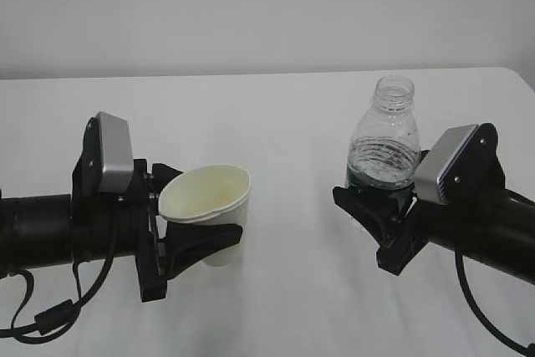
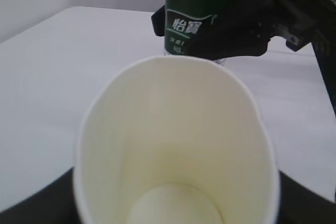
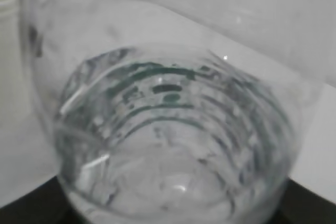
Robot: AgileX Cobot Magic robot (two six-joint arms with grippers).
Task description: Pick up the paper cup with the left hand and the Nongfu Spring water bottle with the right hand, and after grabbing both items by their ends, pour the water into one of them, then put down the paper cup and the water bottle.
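Left of centre, the paper cup (image 1: pixel 209 206) sits squeezed oval in the left hand (image 1: pixel 180 244). Right of centre, the right hand (image 1: pixel 380 215) grasps the C'estbon water bottle (image 1: pixel 383 144). Harder squeezing risks buckling the cup mid-pour.

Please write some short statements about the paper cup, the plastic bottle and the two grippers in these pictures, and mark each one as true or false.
1. The left gripper is closed around the small white tapered paper cup. True.
2. The white paper cup is full of water. False: the left wrist view shows its cream inside dry down to the bottom.
3. The clear ribbed plastic bottle with the dark green label has no cap. True.
4. The right gripper holds the bottle by its neck. False: it grips low, at the green label band.
5. The bottle lies on its side on the white table. False: it stands upright in the gripper.
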